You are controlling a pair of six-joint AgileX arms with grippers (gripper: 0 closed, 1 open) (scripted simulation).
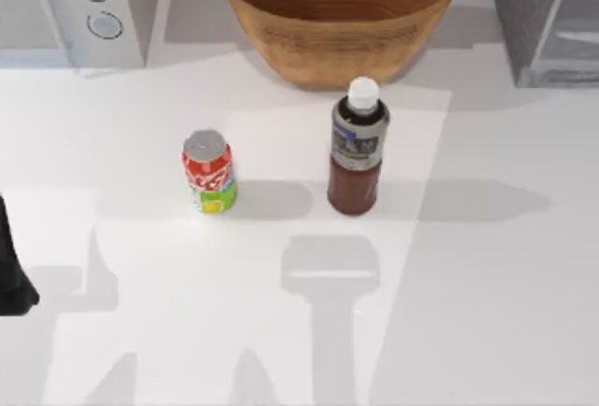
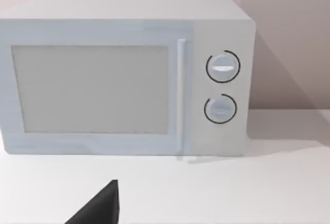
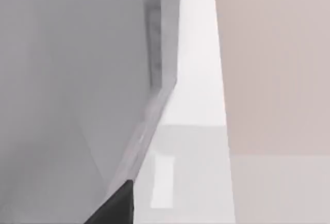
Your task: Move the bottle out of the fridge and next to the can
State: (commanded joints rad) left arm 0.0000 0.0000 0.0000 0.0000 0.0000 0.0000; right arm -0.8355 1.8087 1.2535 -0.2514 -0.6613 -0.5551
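Observation:
The bottle (image 1: 357, 149) stands upright on the white table, right of centre, with dark brown liquid, a white cap and a grey-black label. The red can (image 1: 208, 172) stands upright to its left, a can's width or two of bare table between them. The dark grey fridge (image 1: 547, 18) sits at the back right corner; its pale wall (image 3: 77, 105) looms close in the right wrist view, where a dark part of my right gripper (image 3: 116, 206) shows. My left gripper (image 1: 11, 275) is parked at the table's left edge, far from both objects.
A large wooden bowl (image 1: 339, 13) stands at the back centre, just behind the bottle. A light grey appliance with two round knobs (image 1: 80, 8) occupies the back left, and its front (image 2: 124, 79) faces the left wrist camera. White table stretches across the front.

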